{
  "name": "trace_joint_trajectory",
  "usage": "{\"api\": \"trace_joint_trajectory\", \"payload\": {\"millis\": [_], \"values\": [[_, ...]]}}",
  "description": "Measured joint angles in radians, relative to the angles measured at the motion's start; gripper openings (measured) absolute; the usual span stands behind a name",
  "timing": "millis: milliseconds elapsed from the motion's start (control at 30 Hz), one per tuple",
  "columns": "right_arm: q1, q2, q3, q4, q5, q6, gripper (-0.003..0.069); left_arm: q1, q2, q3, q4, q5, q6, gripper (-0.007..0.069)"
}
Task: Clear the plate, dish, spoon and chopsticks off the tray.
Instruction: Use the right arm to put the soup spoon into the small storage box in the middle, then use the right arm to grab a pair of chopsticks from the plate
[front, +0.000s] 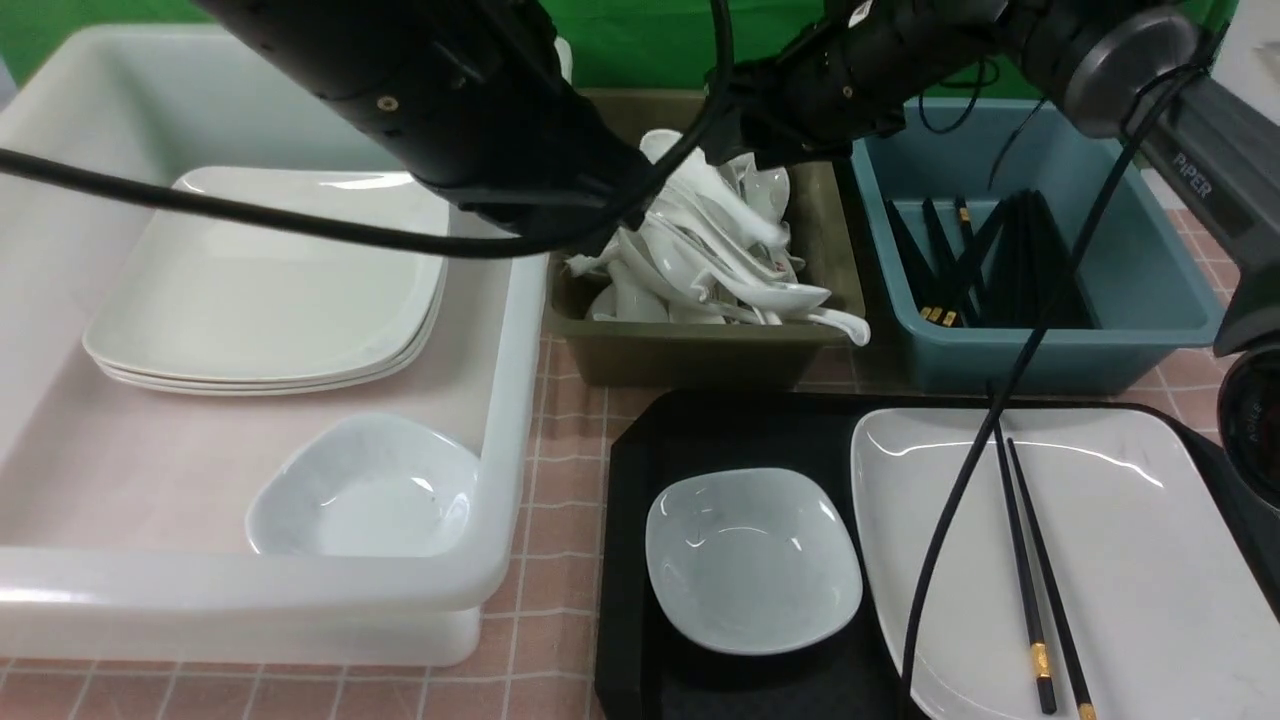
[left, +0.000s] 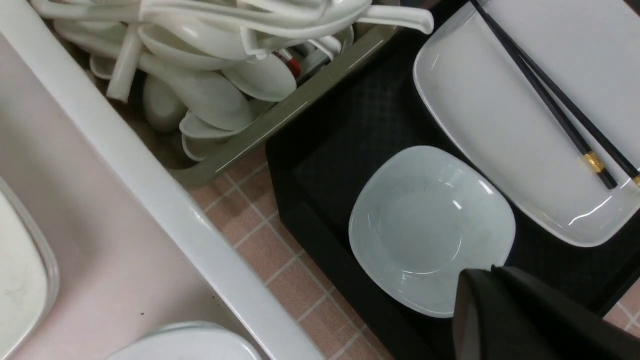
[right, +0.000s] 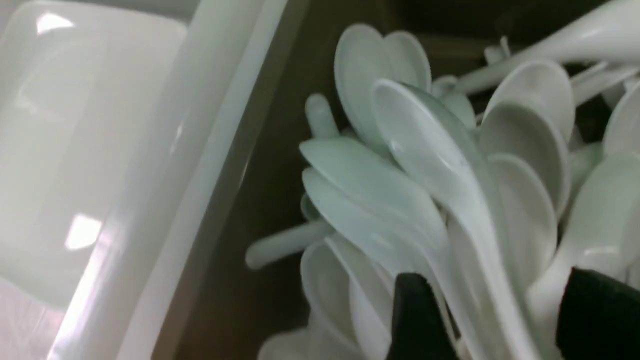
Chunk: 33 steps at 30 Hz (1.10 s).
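The black tray (front: 625, 480) lies at the front right. On it sit the pale dish (front: 752, 560) and, to its right, the big white plate (front: 1120, 540); the black chopsticks (front: 1025, 590) lie across the plate. My left gripper (left: 482, 274) is shut and empty, held high. My right gripper (right: 495, 280) is open over the olive bin (front: 700, 355). A white spoon (right: 430, 145) lies on the spoon pile there, its handle running between the spread fingers. No spoon shows on the tray.
A white bin (front: 500, 400) on the left holds stacked plates (front: 270, 290) and a small dish (front: 365, 490). A blue bin (front: 1050, 360) behind the tray holds black chopsticks. My right arm's cable (front: 960, 500) hangs across the plate. The left arm spans the white and olive bins.
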Motion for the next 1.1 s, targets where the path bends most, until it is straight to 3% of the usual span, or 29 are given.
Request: {"api": "trace_joint_trajectory", "payload": {"millis": [100,133,233,267,300,333,433,533,667,767,900,1100], "values": [[-0.002,-0.022,-0.036,-0.014,0.152,-0.015,0.0427,0.0,0.0,0.0,-0.002,0.004,-0.001,-0.0003],[-0.003,-0.045,-0.059,-0.033,0.234,-0.031,0.0383,0.0,0.0,0.0,-0.01,0.007,-0.001,-0.0003],[-0.013,-0.145,-0.064,-0.077,0.238,-0.033,0.0192,-0.041,-0.001,0.0,-0.017,0.008,-0.002,-0.0003],[-0.014,-0.154,-0.063,-0.079,0.238,-0.033,0.0176,-0.045,-0.001,0.0,-0.016,0.008,-0.002,-0.0003],[-0.018,-0.219,-0.044,-0.096,0.238,-0.033,0.0087,-0.082,-0.001,0.0,0.003,0.013,-0.002,-0.0003],[-0.022,-0.281,-0.014,-0.109,0.238,-0.033,0.0048,-0.111,-0.001,0.0,0.024,0.017,-0.006,-0.0003],[-0.025,-0.428,0.118,-0.162,0.238,-0.034,0.0038,-0.191,-0.001,0.0,0.076,0.041,-0.03,-0.0003],[-0.025,-0.572,0.335,-0.254,0.238,-0.03,0.008,-0.256,-0.005,0.016,0.103,0.047,-0.036,-0.0003],[-0.025,-0.705,0.647,-0.343,0.235,0.024,0.0199,-0.307,-0.011,0.081,0.108,0.022,-0.036,-0.0003],[-0.025,-0.784,0.985,-0.376,0.216,0.079,0.039,-0.351,-0.011,0.197,0.104,-0.105,-0.034,-0.0003],[-0.025,-0.785,1.243,-0.381,0.069,0.119,0.0555,-0.397,-0.011,0.329,0.08,-0.312,0.011,-0.0003],[-0.025,-0.703,1.376,-0.391,-0.124,0.172,0.058,-0.415,-0.011,0.454,0.021,-0.48,0.027,-0.0003]]}}
